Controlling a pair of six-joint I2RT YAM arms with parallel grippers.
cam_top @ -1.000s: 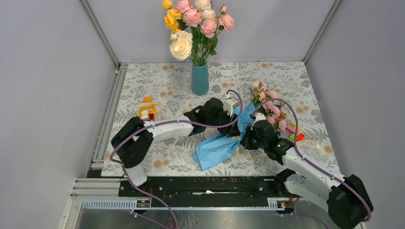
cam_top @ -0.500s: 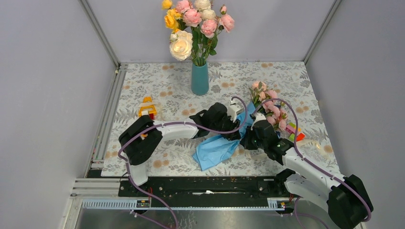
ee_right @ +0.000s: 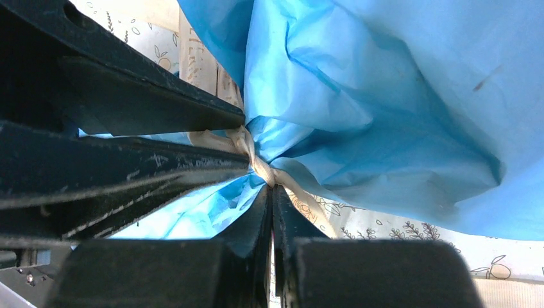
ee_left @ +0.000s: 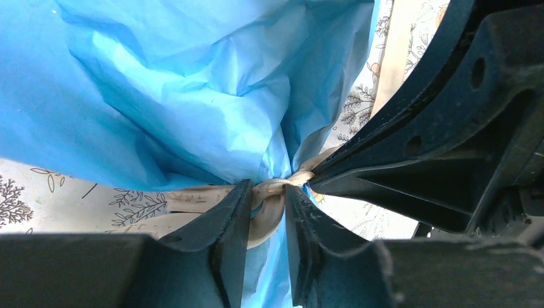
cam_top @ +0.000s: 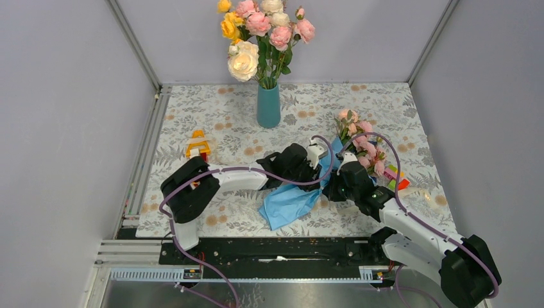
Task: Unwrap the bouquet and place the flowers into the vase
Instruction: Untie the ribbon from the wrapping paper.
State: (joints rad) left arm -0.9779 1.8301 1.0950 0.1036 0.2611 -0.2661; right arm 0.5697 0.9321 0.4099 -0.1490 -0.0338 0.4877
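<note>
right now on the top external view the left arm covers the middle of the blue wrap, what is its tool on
Observer: In the left wrist view the left tool straddles a cream ribbon loop knotted round the blue paper, jaws narrowly apart.
Operator: and the other arm, holding anything
Observer: The right wrist view shows the right tool shut, with a strand of that ribbon running into its tips beside the knot.
</note>
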